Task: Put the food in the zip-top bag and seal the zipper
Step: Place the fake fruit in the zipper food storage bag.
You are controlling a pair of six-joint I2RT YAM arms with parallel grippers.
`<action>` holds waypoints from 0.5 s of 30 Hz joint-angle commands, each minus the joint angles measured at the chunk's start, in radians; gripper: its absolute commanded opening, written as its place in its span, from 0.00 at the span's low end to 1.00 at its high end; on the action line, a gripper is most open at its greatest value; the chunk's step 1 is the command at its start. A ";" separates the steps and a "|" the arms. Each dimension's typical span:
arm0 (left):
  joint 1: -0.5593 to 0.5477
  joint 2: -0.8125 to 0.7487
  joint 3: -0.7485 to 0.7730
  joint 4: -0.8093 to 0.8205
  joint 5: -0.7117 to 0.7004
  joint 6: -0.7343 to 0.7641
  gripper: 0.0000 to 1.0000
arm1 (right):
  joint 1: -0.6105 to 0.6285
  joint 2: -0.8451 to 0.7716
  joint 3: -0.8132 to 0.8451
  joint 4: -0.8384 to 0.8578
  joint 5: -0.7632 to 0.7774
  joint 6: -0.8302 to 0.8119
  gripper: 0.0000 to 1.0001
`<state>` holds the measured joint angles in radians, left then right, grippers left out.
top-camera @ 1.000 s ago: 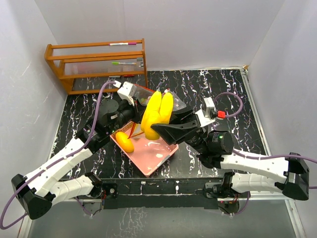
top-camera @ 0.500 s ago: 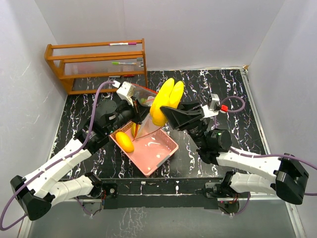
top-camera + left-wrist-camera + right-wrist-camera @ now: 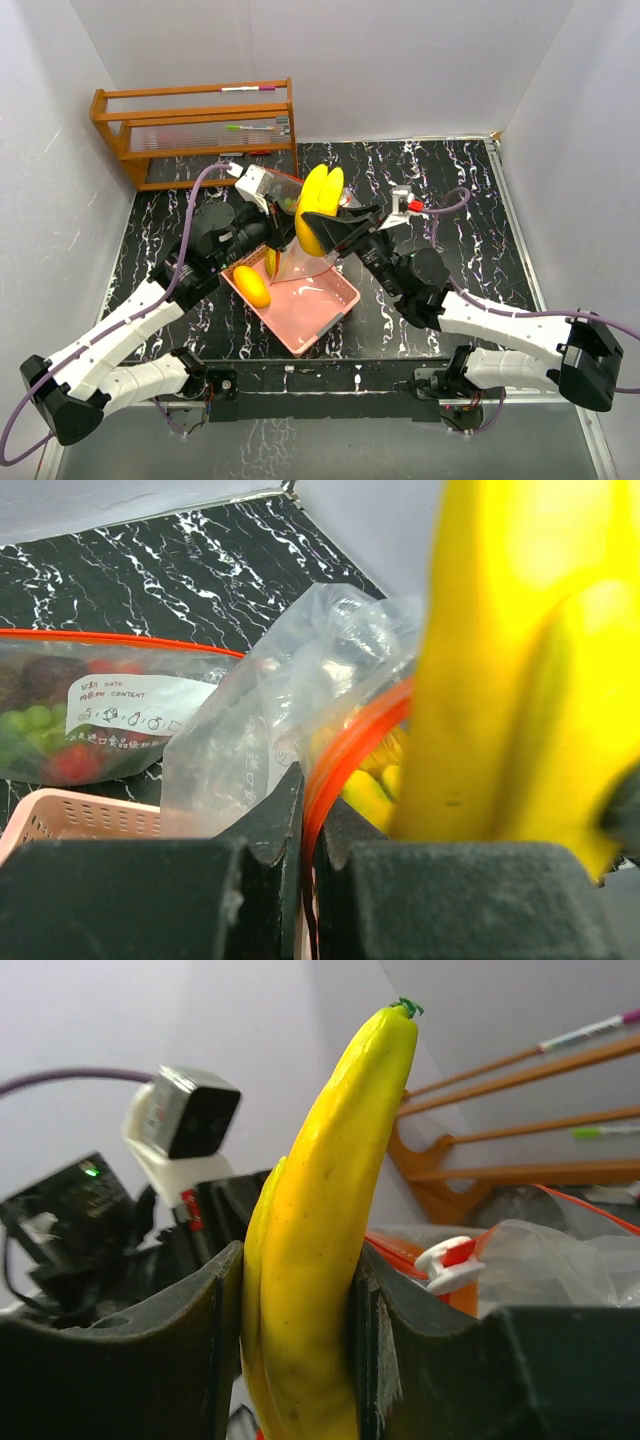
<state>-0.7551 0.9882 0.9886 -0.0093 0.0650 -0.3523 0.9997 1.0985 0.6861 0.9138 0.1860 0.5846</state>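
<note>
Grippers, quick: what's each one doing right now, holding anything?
Left gripper: closed, pinching the orange rim of the zip-top bag.
Right gripper: closed on the banana bunch, held over the bag.

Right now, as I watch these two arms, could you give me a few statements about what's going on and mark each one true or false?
1. The right gripper grips the banana bunch. True.
2. The left gripper is open and empty. False: it is shut on the orange rim of the zip-top bag.
3. A yellow-orange fruit lies in the pink basket. True.
4. The wooden rack stands on the right side. False: it stands at the far left.
5. The bag is empty. False: yellow pieces show inside it.
</note>
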 commanded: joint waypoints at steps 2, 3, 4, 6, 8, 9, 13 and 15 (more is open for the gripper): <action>0.003 0.008 0.049 -0.017 0.039 0.004 0.00 | 0.049 -0.016 0.115 -0.286 0.190 -0.214 0.09; 0.003 0.010 0.050 -0.019 0.039 0.004 0.00 | 0.060 -0.009 0.129 -0.314 0.217 -0.242 0.09; 0.003 0.012 0.051 -0.019 0.038 0.005 0.00 | 0.073 -0.002 0.140 -0.342 0.247 -0.268 0.09; 0.003 0.013 0.056 -0.021 0.035 0.007 0.00 | 0.102 0.010 0.154 -0.380 0.322 -0.322 0.09; 0.003 0.016 0.068 -0.024 0.035 0.008 0.00 | 0.126 0.021 0.157 -0.406 0.373 -0.357 0.09; 0.003 0.019 0.075 -0.028 0.036 0.010 0.00 | 0.140 0.025 0.158 -0.419 0.397 -0.374 0.09; 0.003 0.039 0.134 -0.066 0.024 0.039 0.00 | 0.196 0.046 0.161 -0.474 0.504 -0.468 0.09; 0.003 0.048 0.177 -0.085 0.030 0.052 0.00 | 0.218 0.055 0.161 -0.510 0.535 -0.510 0.09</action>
<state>-0.7467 1.0420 1.0504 -0.1040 0.0589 -0.3260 1.1809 1.1282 0.8101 0.5102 0.5819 0.2108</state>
